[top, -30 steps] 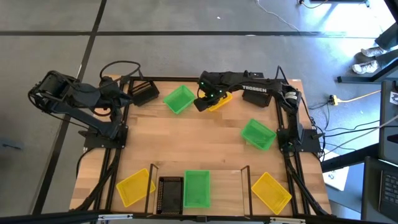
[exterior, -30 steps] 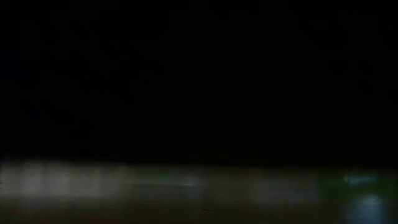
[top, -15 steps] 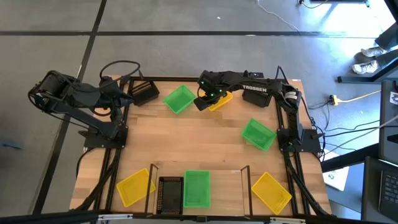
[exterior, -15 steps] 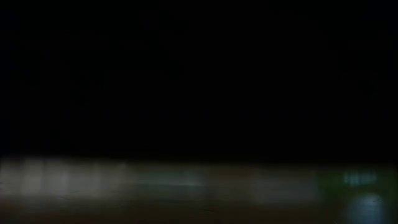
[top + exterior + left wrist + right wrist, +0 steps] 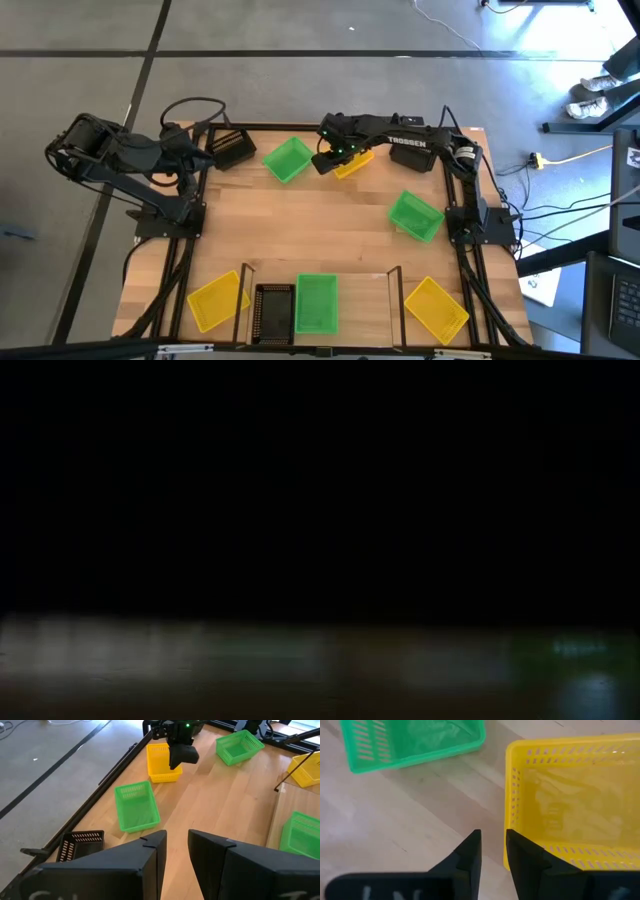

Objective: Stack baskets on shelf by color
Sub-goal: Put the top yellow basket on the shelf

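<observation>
My right gripper (image 5: 325, 160) hovers at the table's far middle, fingers a narrow gap apart, beside the near-left corner of a yellow basket (image 5: 570, 805) that rests flat on the table; it also shows in the left wrist view (image 5: 181, 757). A green basket (image 5: 288, 160) lies just left of it. My left gripper (image 5: 177, 850) waits at the far left, fingers close together and empty, near a black basket (image 5: 232, 150). The shelf (image 5: 365, 310) at the near edge holds a black basket (image 5: 272, 312) and a green basket (image 5: 317, 303). The low view is dark. My right gripper points down with one finger (image 5: 520, 857) right at the yellow basket's corner wall (image 5: 510, 835). I cannot tell whether it touches the wall.
Another green basket (image 5: 415, 215) lies at the right. Yellow baskets lie at the near left (image 5: 215, 300) and near right (image 5: 435, 308), outside the shelf's black posts. Bare wood lies in the table's middle.
</observation>
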`<state>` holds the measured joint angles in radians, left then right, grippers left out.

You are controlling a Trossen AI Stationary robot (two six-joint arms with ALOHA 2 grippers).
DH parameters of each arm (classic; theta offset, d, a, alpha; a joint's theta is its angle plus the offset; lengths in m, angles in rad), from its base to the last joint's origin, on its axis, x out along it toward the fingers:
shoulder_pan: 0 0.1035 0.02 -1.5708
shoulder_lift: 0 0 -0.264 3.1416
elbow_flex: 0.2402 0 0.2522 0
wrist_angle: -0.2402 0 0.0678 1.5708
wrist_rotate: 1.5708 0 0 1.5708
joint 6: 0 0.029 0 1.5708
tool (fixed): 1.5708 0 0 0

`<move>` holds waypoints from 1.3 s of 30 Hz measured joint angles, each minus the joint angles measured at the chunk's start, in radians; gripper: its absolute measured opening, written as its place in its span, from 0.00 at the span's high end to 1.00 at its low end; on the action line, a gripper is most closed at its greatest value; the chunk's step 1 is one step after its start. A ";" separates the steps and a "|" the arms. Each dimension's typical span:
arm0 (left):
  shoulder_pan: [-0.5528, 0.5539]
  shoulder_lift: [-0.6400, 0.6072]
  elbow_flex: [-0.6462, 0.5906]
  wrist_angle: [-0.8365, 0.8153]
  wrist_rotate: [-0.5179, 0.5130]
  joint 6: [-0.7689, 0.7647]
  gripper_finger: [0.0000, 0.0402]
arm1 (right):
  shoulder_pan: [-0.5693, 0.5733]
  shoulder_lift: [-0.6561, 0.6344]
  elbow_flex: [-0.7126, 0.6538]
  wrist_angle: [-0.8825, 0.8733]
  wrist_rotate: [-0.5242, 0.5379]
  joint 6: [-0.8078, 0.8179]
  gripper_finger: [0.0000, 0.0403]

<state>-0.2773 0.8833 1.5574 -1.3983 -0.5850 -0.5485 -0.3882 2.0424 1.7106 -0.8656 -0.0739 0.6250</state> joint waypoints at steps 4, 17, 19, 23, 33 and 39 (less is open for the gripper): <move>0.000 0.000 0.000 0.000 0.000 0.000 0.82 | 0.000 0.038 0.000 -0.006 0.002 0.007 0.78; 0.000 0.000 0.000 0.000 0.000 0.000 0.82 | -0.003 0.137 0.000 0.010 0.005 -0.004 0.79; 0.000 0.000 0.000 0.000 0.000 -0.001 0.82 | -0.003 0.142 -0.001 0.009 0.005 -0.033 0.82; 0.000 0.000 0.000 0.000 0.000 -0.001 0.82 | 0.003 0.138 0.000 0.002 0.056 -0.062 0.96; 0.000 0.000 0.000 0.000 0.000 0.000 0.82 | 0.068 0.125 0.115 -0.203 0.098 -0.103 1.00; 0.000 0.000 0.000 0.000 0.000 0.007 0.82 | 0.162 0.123 0.311 -0.451 0.210 -0.107 1.00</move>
<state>-0.2775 0.8833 1.5574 -1.3987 -0.5854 -0.5420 -0.2263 2.1654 2.0213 -1.3170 0.1358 0.5180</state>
